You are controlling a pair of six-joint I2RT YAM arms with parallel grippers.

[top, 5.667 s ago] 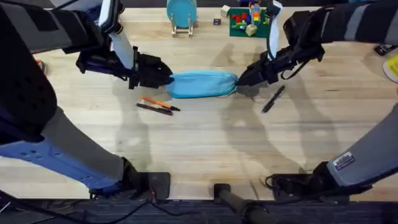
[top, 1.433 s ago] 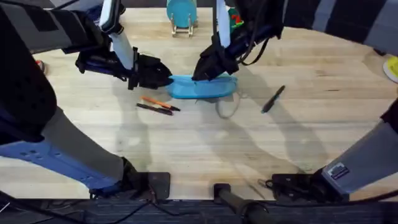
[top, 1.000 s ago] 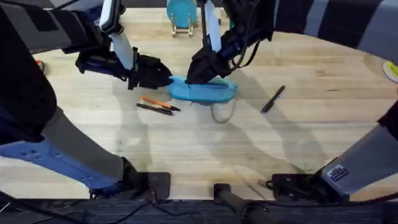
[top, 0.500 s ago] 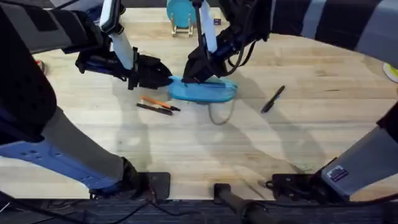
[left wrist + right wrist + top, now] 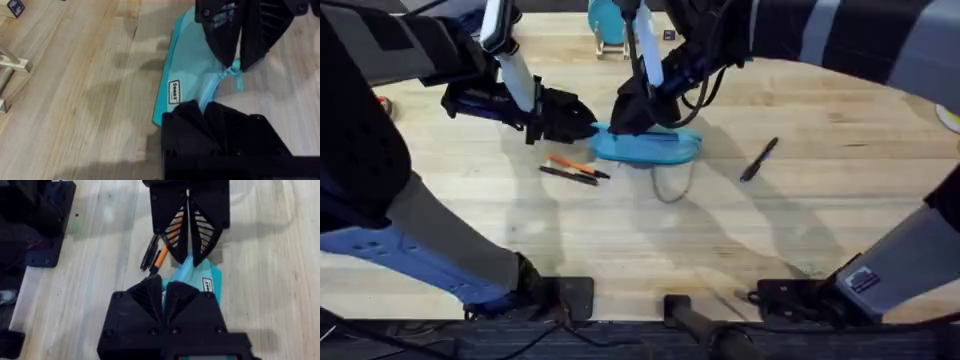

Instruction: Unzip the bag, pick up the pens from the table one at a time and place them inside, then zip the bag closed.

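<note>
Both jaws pinched on light blue bag [image 5: 648, 146] (white label), left at end, right on zipper pull [image 5: 235, 70]

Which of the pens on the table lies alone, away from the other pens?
The black pen, lying by itself on the table, right of the blue bag. The other two pens, one orange and one dark, lie together left of the bag.

You have the bag [image 5: 648, 146] lying mid-tabletop [image 5: 650, 240]. The left gripper [image 5: 588, 124] sits at its left end, the right gripper [image 5: 625, 122] on top just beside it. Two pens [image 5: 574, 169] lie before the bag's left end; a third pen [image 5: 759, 159] lies to its right, well apart.
</note>
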